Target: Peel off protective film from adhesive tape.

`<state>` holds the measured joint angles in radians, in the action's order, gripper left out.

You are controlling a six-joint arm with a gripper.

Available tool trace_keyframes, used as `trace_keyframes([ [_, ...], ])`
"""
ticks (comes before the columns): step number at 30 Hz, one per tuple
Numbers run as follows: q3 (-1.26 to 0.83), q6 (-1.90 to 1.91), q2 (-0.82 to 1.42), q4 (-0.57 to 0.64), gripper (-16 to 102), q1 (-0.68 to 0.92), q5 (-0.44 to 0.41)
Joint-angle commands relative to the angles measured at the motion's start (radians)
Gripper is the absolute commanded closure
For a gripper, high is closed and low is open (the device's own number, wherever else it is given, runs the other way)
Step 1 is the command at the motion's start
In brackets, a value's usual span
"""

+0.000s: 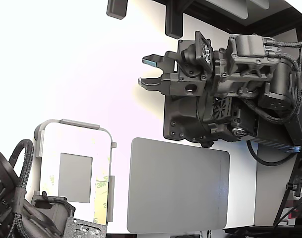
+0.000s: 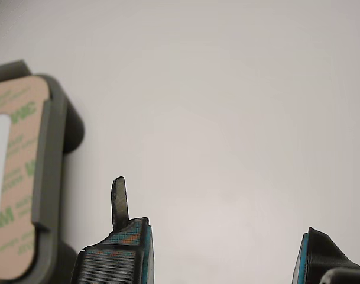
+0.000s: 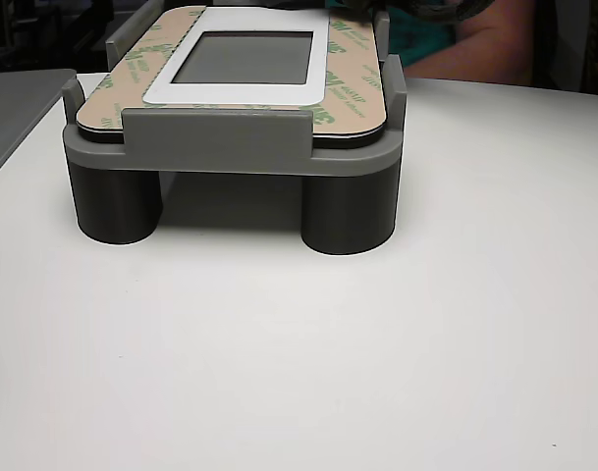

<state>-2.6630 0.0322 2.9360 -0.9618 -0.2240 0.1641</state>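
Since the gripper (image 1: 147,72) hangs spread and empty, well apart from the protective film (image 3: 353,93) lining the panel (image 3: 242,90) in its grey fixture (image 3: 230,147), approach is the step. I'd target a film corner, low, pinching only liner

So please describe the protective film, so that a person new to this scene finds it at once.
Find the grey holder on round legs on the white table. The protective film borders the white panel on top of it: pale tan with green logos, unlike the plain grey patch in the middle.

Robotics lab bench — white table (image 1: 66,64), grey printed fixture (image 3: 230,157), cabled arm (image 1: 230,94)
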Motion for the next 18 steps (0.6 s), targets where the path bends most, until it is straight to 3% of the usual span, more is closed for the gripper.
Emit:
trace_keyframes([
  [1, 0.020, -0.014, 0.020, 0.006, -14, -0.009, 0.025],
  [18, 0.055, -0.040, 0.020, -0.012, -14, 0.008, 0.038],
])
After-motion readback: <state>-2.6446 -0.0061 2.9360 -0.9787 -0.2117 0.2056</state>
